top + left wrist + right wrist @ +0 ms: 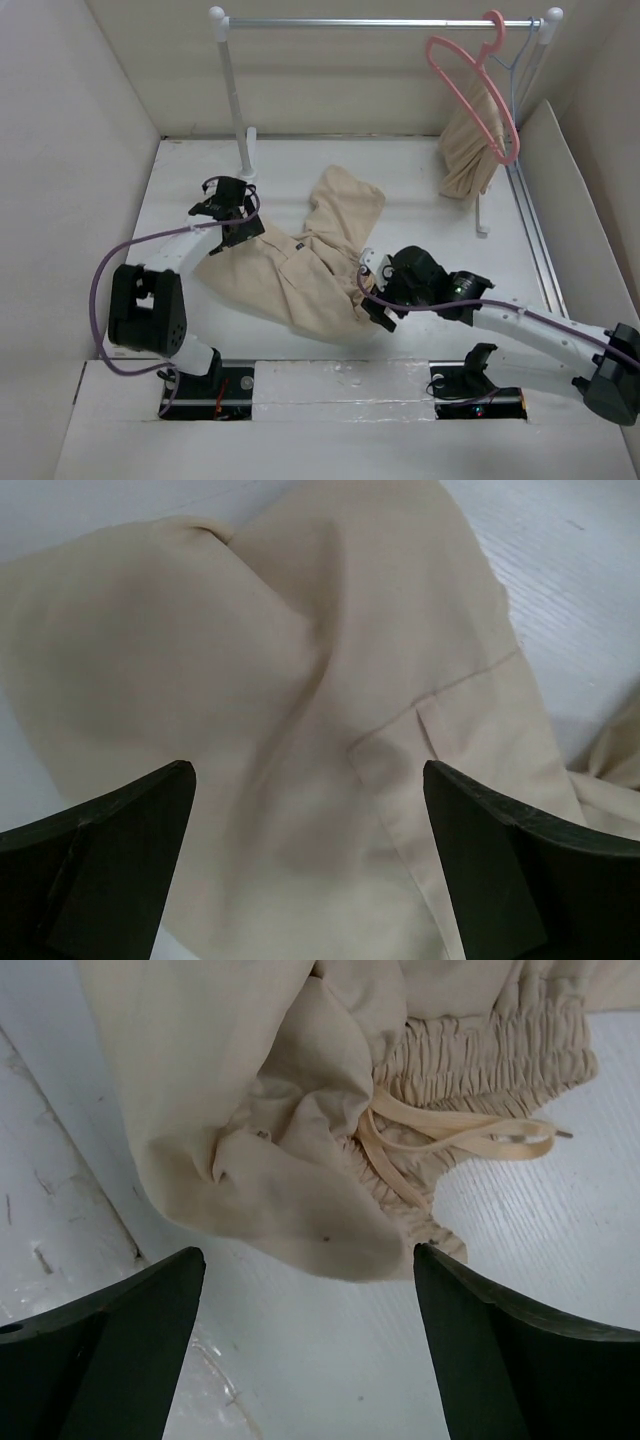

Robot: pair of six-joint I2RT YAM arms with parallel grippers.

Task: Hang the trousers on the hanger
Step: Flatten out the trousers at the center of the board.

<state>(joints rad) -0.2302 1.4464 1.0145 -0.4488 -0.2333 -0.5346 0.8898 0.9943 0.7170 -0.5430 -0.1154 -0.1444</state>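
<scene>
trousers [300, 285]: matt beige woven cloth, soft creases, ruched elastic waistband, flat fabric drawstring [470, 1138]. hanger [463, 97]: smooth pink plastic, slight sheen. rail [380, 22]: shiny metal tube. table [420, 190]: white, matt, finely ribbed, scuffed near edge.

Trousers [300, 275]: one pair is counted. Drawstring [455, 1132]: one is counted, with two loose ends. Pocket flap [470, 715]: one is counted.

Hangers: two are counted, one pink hanger [490, 95] and one thin wire hanger [517, 68].

Smaller beige cloth [468, 150]: one is counted.

Rail [380, 22]: one is counted, carried on two posts, a left post [232, 90] and a right post [545, 40].

Table [420, 200]: one is counted.

Robot arms: two are counted, a left arm [150, 262] and a right arm [530, 330].
</scene>
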